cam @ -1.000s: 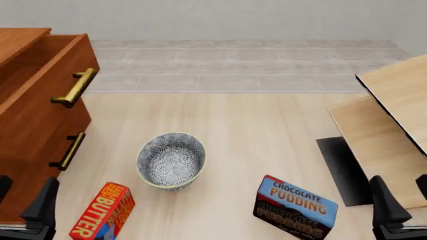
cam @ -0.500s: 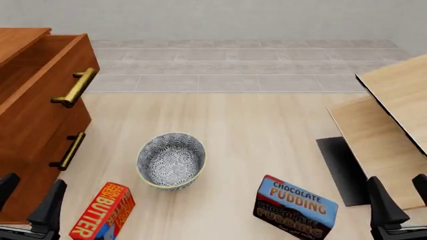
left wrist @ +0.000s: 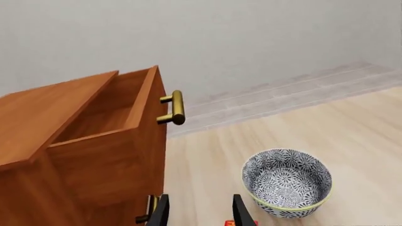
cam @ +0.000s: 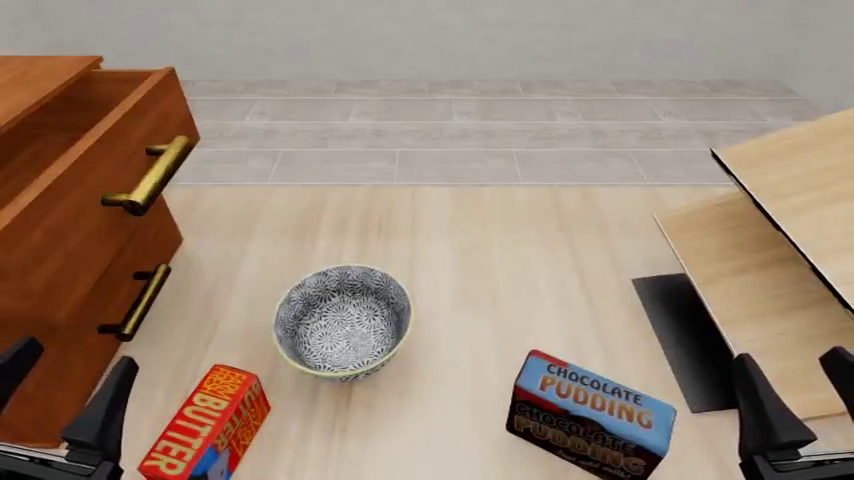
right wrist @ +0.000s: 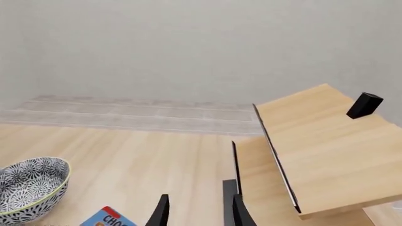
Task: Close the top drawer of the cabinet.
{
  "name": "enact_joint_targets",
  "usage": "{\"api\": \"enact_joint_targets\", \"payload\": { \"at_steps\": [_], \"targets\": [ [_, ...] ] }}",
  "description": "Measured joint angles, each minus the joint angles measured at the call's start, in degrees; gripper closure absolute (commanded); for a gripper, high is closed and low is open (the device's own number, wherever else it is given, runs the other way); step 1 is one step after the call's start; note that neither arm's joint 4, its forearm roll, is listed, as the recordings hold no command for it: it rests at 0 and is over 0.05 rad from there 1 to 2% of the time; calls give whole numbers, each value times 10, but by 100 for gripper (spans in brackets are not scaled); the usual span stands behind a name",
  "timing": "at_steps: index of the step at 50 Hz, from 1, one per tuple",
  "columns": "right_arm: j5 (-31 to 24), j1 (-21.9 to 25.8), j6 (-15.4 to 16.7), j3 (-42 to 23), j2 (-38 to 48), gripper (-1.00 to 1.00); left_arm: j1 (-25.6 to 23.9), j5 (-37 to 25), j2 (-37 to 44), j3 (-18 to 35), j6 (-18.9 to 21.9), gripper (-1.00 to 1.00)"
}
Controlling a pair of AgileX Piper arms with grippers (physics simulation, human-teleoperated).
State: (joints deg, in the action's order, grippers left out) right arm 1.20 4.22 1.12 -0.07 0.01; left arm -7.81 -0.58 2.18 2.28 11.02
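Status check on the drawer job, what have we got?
Left pincer and right pincer open, empty, low near table edge. Top drawer pulled out of cabinet, untouched. Nothing between left pincer and drawer front.

Since a second ago, your left black two-fingered gripper [cam: 64, 382] has risen from the bottom left corner of the front view and slid slightly rightward. Both of its dark fingers [cam: 110, 408] now show clearly with a gap between them, where before the outer one was partly cut off by the frame edge. It sits in front of the lower part of the large reddish-brown wooden cabinet [cam: 60, 300]. Your right black two-fingered gripper [cam: 798, 390] has shifted a little leftward at the bottom right corner, and its outer finger tip now shows at the frame edge.
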Motion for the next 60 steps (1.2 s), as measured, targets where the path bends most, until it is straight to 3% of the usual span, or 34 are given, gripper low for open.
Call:
{"api": "enact_joint_targets", "payload": {
  "at_steps": [36, 60],
  "targets": [
    [4, 25, 9, 1, 0, -100, -28, 59, 62, 24, 55, -100],
    [5, 28, 10, 1, 0, -100, -52, 165, 194, 45, 104, -100]
  ]
}}
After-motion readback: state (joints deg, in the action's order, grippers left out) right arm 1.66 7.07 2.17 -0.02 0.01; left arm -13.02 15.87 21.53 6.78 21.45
